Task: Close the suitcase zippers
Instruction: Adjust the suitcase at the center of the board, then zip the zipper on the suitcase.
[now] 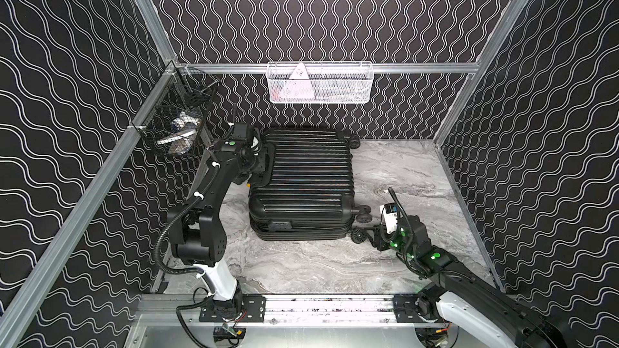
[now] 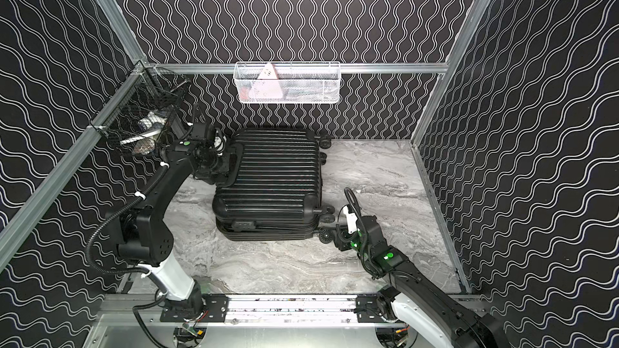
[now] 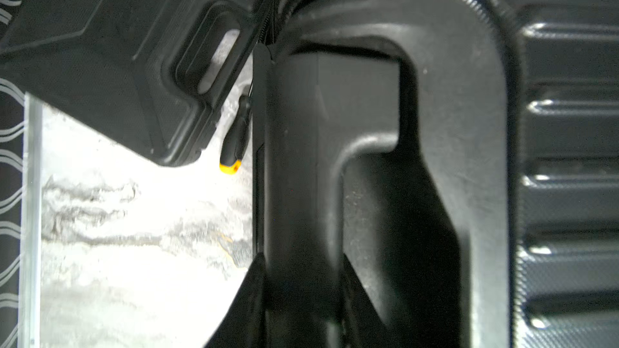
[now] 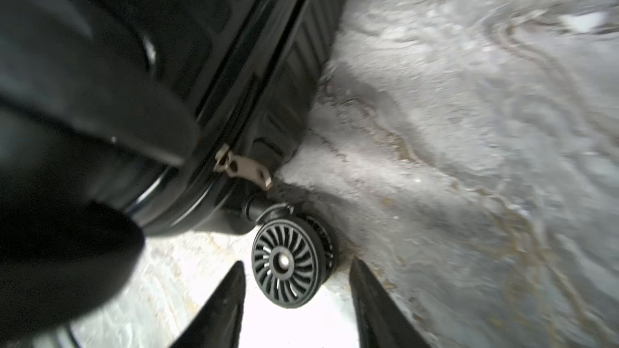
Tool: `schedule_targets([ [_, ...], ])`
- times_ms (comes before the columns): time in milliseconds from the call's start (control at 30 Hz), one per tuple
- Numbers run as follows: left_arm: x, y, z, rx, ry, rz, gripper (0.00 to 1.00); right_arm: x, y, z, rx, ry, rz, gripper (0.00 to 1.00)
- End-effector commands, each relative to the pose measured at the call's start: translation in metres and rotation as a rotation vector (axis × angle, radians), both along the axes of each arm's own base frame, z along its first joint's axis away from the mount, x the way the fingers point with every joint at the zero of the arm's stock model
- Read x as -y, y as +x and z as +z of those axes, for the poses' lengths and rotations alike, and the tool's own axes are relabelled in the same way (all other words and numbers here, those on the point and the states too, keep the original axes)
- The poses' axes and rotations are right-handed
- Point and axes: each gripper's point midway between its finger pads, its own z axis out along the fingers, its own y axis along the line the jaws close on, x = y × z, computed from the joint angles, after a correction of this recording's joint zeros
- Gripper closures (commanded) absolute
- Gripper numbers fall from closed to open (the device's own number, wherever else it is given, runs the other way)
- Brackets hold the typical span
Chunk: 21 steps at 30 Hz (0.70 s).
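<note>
Lying flat on the marble-patterned tabletop (image 1: pixel 402 169), ribbed shell up, the suitcase (image 1: pixel 301 175) sits toward the back wall. Its wheels point to the robot's right and its top handle (image 3: pixel 294 162) to the left. Both shells are folded together.

The left gripper (image 3: pixel 301 256) has its fingers pressed in on either side of that handle bar. From where I stand that looks like an anchor, meant to keep the case from sliding or swivelling on its wheels when the zip is tugged. Just beyond it, on the table, lie a flat black plastic case (image 3: pixel 117 45) and a screwdriver (image 3: pixel 234 142) with a yellow cap. Neither is touched.

The right gripper (image 4: pixel 297 261) hangs low at the near wheel-end corner, fingers spread and holding nothing, with a caster wheel (image 4: pixel 284 266) directly ahead between them. A little past the wheel, the metallic zipper pull (image 4: pixel 243 169) dangles off the zip track (image 4: pixel 264 61), right at the corner of the seam.

I'd judge the arm is lining up to pinch that tab. The wheel sits in the way, so the fingers probably need to rise over it first. In both top views the seam along the near side looks slightly gaping toward the handle end, so I'd guess most of the zipping remains. How far the track is already meshed I cannot tell.
</note>
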Motion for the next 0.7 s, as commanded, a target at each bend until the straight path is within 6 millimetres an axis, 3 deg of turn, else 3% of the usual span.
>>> schedule_targets([
  [0, -0.002, 0.030, 0.020, 0.118, -0.005, -0.040, 0.90, -0.025, 0.002, 0.026, 0.162, 0.127, 0.121, 0.60],
  [133, -0.016, 0.039, 0.012, 0.086, -0.003, -0.033, 0.90, -0.032, 0.005, 0.023, 0.261, 0.122, 0.162, 0.67],
  [467, -0.009, 0.043, 0.007, 0.085, -0.065, -0.055, 0.90, -0.049, 0.010, 0.021, 0.404, 0.108, 0.277, 0.75],
  [667, -0.005, 0.043, 0.017, 0.112, -0.081, -0.065, 0.89, -0.052, 0.019, 0.021, 0.455, 0.094, 0.275, 0.79],
])
